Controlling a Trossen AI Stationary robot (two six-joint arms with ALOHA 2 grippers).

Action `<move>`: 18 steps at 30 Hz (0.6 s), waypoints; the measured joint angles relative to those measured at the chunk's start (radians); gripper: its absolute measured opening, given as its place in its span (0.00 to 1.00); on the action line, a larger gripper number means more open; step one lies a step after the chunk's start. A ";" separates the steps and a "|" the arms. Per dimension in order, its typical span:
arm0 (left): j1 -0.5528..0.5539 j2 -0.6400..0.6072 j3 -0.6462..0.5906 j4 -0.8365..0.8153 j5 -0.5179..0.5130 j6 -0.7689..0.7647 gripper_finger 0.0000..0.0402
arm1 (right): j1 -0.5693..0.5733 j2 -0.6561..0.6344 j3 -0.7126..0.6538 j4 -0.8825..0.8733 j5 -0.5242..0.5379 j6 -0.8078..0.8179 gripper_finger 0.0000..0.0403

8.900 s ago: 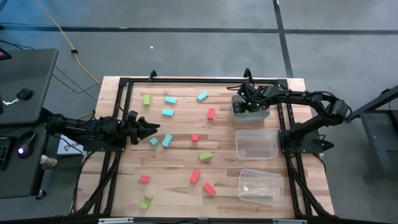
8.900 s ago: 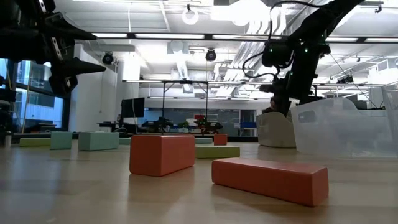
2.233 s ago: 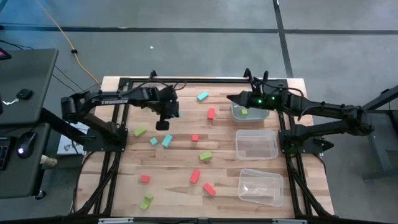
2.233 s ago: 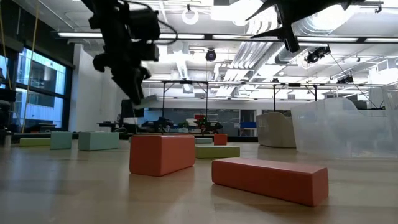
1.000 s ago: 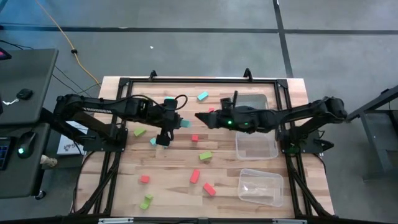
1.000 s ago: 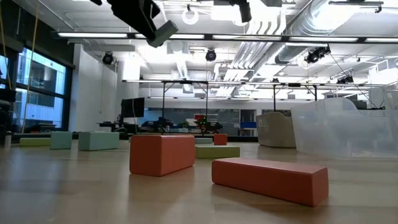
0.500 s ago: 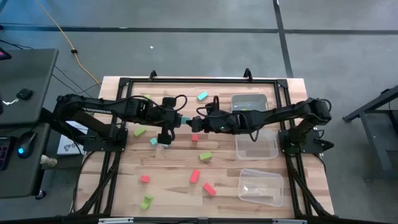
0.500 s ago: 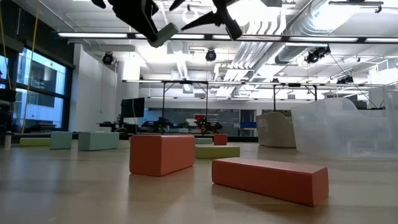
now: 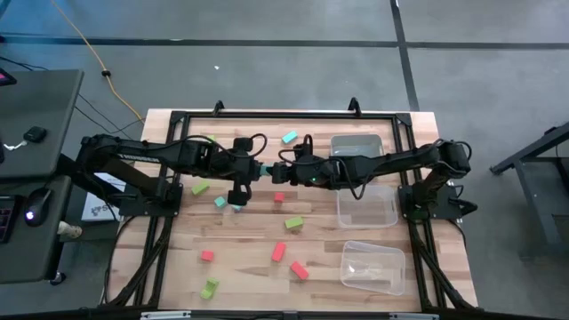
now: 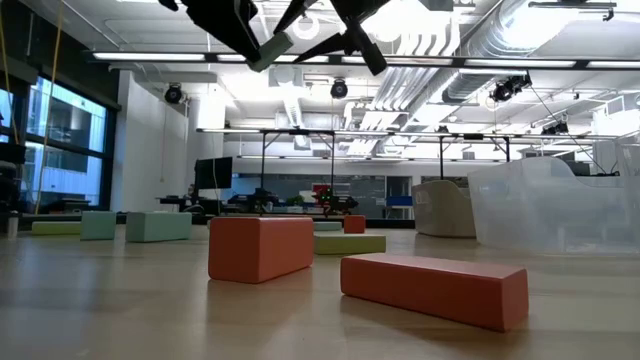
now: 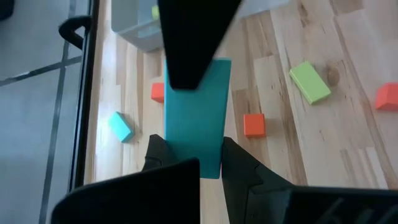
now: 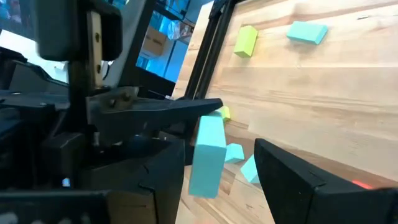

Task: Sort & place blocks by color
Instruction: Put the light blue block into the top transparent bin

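High over the table's middle, my left gripper (image 9: pixel 252 171) is shut on a light blue bar (image 11: pixel 196 118). My right gripper (image 12: pixel 219 148) reaches in from the table's right and is open, with its fingers on either side of the bar's free end (image 12: pixel 208 155). A gap shows on one side; I cannot tell whether the other finger touches. In the low view the bar (image 10: pixel 272 48) hangs near the top, between both grippers. Red, green and blue blocks lie flat on the wood, among them a red one (image 9: pixel 279 197) and a green one (image 9: pixel 293 223). My left gripper pinches the blue bar between its two fingers (image 11: pixel 239 165), on the two long sides at the end nearest the wrist (image 11: pixel 186 167). The fingers come from the table's left and lie along the bar. The bar sticks out past them toward the right gripper, clear of the table.
Three clear bins stand in a row along the right side: the far one (image 9: pixel 356 151) with a green block inside, the middle one (image 9: pixel 366 206) and the near one (image 9: pixel 373 265). A black frame (image 9: pixel 267 115) runs around the table's edge.
My right gripper has travelled toward the table's left, up to the blue bar, and its open fingers now stand around the bar's free end. My left gripper has picked up the bar and lifted it toward the table's middle.
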 joint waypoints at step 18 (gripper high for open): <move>0.000 0.000 0.000 0.037 -0.001 0.000 0.00 | -0.016 -0.001 0.000 0.003 -0.008 -0.062 0.19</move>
